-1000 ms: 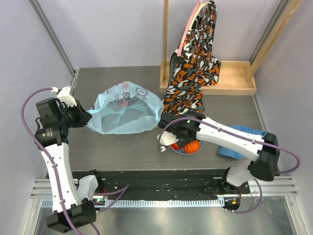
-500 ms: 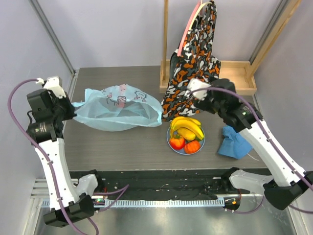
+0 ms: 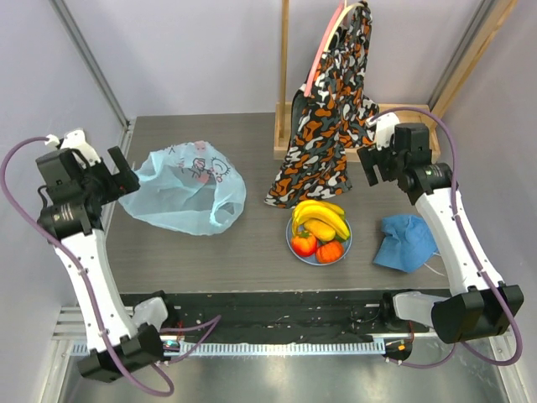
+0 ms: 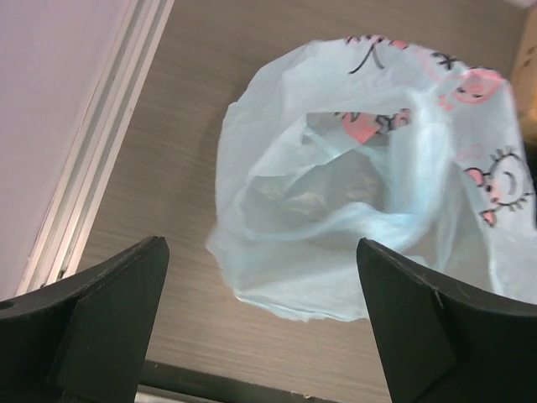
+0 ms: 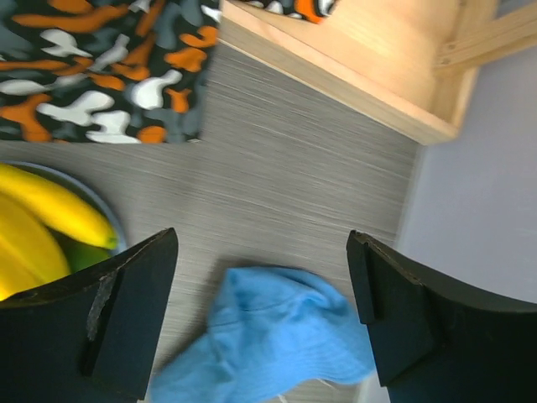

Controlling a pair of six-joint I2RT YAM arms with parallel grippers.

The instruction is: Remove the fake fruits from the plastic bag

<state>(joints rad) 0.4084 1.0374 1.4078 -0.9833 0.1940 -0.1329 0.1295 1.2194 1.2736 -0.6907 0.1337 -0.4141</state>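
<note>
The plastic bag (image 3: 185, 189) lies slack on the table's left half, light blue with pink prints; in the left wrist view the plastic bag (image 4: 361, 168) shows its mouth, and no fruit shows inside. My left gripper (image 3: 124, 172) hovers open at its left edge, and the left gripper (image 4: 260, 243) holds nothing. The fake fruits rest on a pale-blue plate (image 3: 320, 262): yellow banana bunch (image 3: 321, 217), red fruit (image 3: 304, 244), orange fruit (image 3: 330, 251). My right gripper (image 3: 377, 172) is raised, open and empty, behind and right of the plate. Below the right gripper (image 5: 262, 235), the banana bunch (image 5: 50, 210) and a green fruit (image 5: 84, 254) show.
A solid blue cloth (image 3: 407, 242) lies right of the plate, and the blue cloth (image 5: 268, 336) shows between my right fingers in the right wrist view. A patterned cloth (image 3: 331, 109) hangs from a wooden stand. A wooden tray (image 3: 403, 134) sits at the back right.
My left gripper opened and let go of the bag, which slumped onto the table further left. My right arm rose from the plate and swung back to the right.
</note>
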